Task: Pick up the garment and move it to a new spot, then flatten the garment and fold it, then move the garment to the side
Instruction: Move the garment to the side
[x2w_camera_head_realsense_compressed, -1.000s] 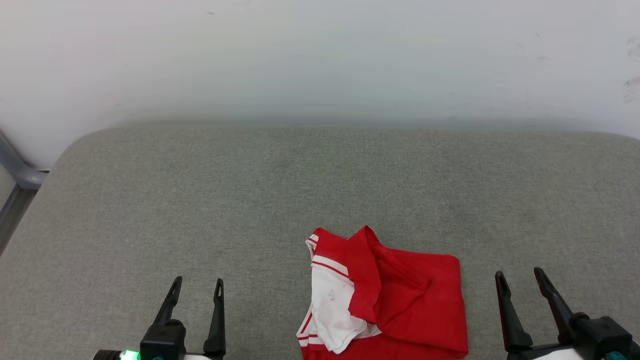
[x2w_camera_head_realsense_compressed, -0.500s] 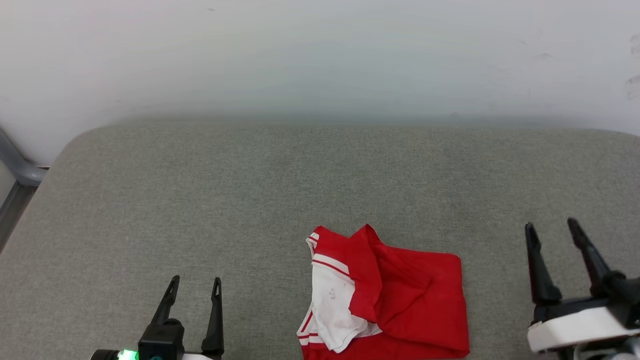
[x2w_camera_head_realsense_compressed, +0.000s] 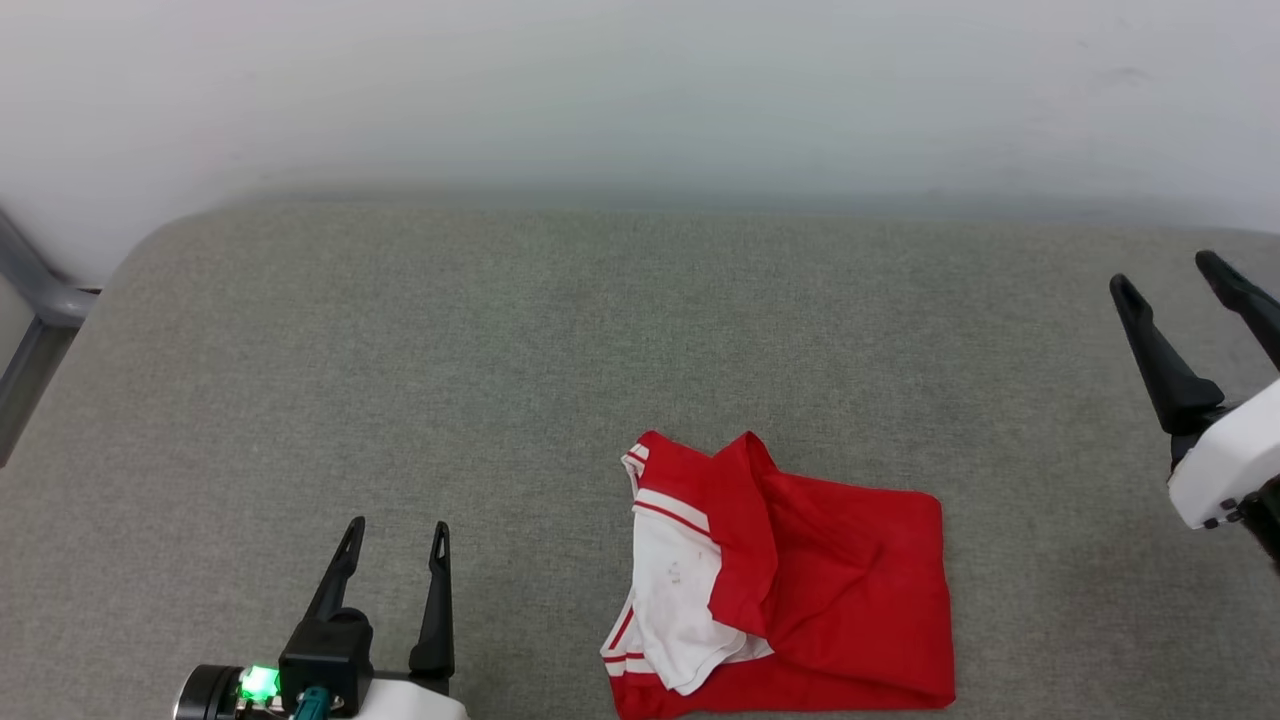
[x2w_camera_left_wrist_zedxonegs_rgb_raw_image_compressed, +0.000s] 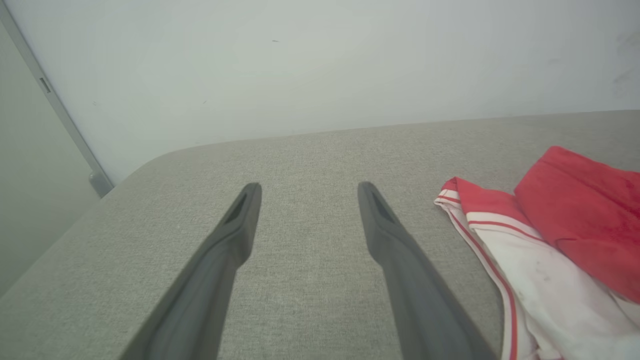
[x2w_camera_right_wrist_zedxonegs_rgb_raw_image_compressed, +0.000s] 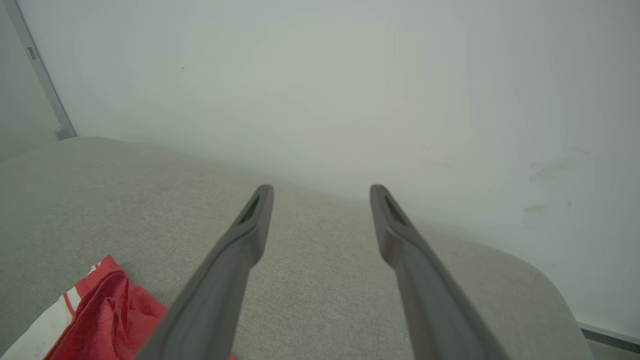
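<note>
We see the shirt (x2w_camera_head_realsense_compressed: 800, 590) folded on the surface (x2w_camera_head_realsense_compressed: 400, 350) at 6 o'clock. Our left pincer (x2w_camera_head_realsense_compressed: 398, 525) at 7 and right pincer (x2w_camera_head_realsense_compressed: 1165, 272) at 3 gape empty.

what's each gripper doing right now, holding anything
Left gripper: open, holding nothing.
Right gripper: open, holding nothing.

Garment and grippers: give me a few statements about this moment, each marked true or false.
1. The garment lies on the grey cushion. True.
2. The left gripper is open and apart from the garment. True.
3. The right gripper is shut on the garment. False: it is open, holds nothing and is apart from the garment.
4. The garment is spread flat with letters showing. False: it is bunched, with no letters in view.
</note>
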